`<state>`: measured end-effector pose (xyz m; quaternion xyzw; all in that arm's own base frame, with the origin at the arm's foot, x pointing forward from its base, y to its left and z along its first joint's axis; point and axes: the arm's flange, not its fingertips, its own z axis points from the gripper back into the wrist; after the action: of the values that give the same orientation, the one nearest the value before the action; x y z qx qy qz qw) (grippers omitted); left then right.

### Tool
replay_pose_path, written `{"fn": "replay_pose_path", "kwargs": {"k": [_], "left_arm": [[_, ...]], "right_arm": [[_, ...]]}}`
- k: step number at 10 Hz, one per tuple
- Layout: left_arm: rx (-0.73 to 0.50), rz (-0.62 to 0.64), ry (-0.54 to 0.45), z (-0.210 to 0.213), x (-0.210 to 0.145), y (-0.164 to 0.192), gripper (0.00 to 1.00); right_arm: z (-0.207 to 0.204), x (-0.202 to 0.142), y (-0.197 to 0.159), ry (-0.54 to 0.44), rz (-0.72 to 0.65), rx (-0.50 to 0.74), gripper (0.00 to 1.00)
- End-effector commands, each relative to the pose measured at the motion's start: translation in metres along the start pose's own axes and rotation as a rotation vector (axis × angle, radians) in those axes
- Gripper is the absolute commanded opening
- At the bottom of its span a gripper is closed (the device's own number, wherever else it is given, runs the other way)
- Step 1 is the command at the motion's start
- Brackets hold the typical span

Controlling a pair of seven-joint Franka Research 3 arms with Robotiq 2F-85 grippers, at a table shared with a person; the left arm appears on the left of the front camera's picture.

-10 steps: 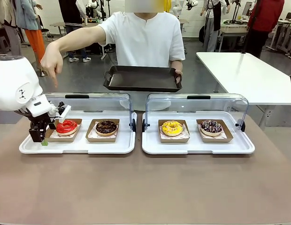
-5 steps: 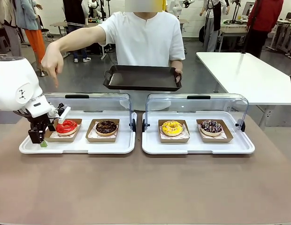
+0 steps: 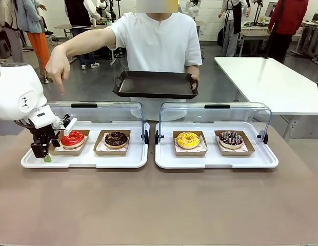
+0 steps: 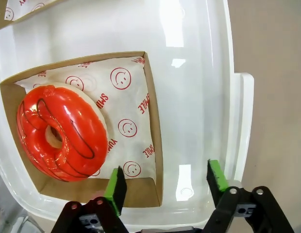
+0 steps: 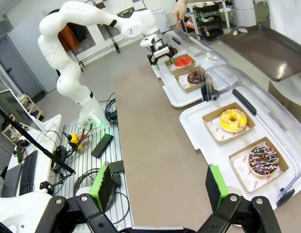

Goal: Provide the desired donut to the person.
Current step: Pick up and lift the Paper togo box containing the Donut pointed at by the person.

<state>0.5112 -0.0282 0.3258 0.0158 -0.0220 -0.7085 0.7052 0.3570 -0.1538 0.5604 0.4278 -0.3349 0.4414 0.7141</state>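
Left gripper (image 4: 165, 182) has sunk a shade lower over the last second. Your jaws now stand apart astride the side wall of the box (image 4: 152, 111), one side inside above the paper (image 4: 126, 97), the other outside over the tray (image 4: 204, 97). Neither side looks to press the card yet, though the angle is steep and I would not swear to it. I judge that puts you at the pinch, not the lift.

The red donut (image 4: 60, 131) sits in its box at the tray's left end, below the pointing hand (image 3: 56, 66), so you seem to have the right one. The person (image 3: 156, 43) waits with a dark pan (image 3: 155, 84) held at the far side.

Thin brown card will likely flex, so expect the box to tilt if raised by one wall. Icing is glossy with dark lines, the paper smiley-printed, the tray slick white plastic. Right gripper (image 5: 158, 189) hangs spread and empty, well apart.
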Motion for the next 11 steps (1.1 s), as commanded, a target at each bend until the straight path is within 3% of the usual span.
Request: {"fn": "replay_pose_path", "kwargs": {"k": [1,2,4,5,6,11], "left_arm": [[0.001,0.0,-0.012,0.0004,-0.001,0.0049,0.36],[-0.001,-0.002,-0.012,-0.0002,-0.0009,0.0054,0.0],[0.003,-0.004,-0.012,0.0007,-0.0011,0.0049,0.0],[0.01,-0.002,-0.01,0.0017,-0.0015,0.0051,0.09],[0.006,-0.001,-0.01,0.0018,-0.0015,0.0058,0.0],[-0.001,-0.049,0.007,0.0083,0.0026,-0.0031,0.0]], "right_arm": [[-0.0008,0.0,-0.0005,-0.013,0.007,0.007,1.0],[-0.0008,0.0,-0.0005,-0.013,0.007,0.007,1.0],[-0.0008,0.0,-0.0005,-0.013,0.007,0.007,1.0],[-0.0008,0.0,-0.0005,-0.013,0.007,0.007,1.0],[-0.0008,0.0,-0.0005,-0.013,0.007,0.007,1.0],[-0.0008,0.0,-0.0005,-0.013,0.007,0.007,1.0]]}}
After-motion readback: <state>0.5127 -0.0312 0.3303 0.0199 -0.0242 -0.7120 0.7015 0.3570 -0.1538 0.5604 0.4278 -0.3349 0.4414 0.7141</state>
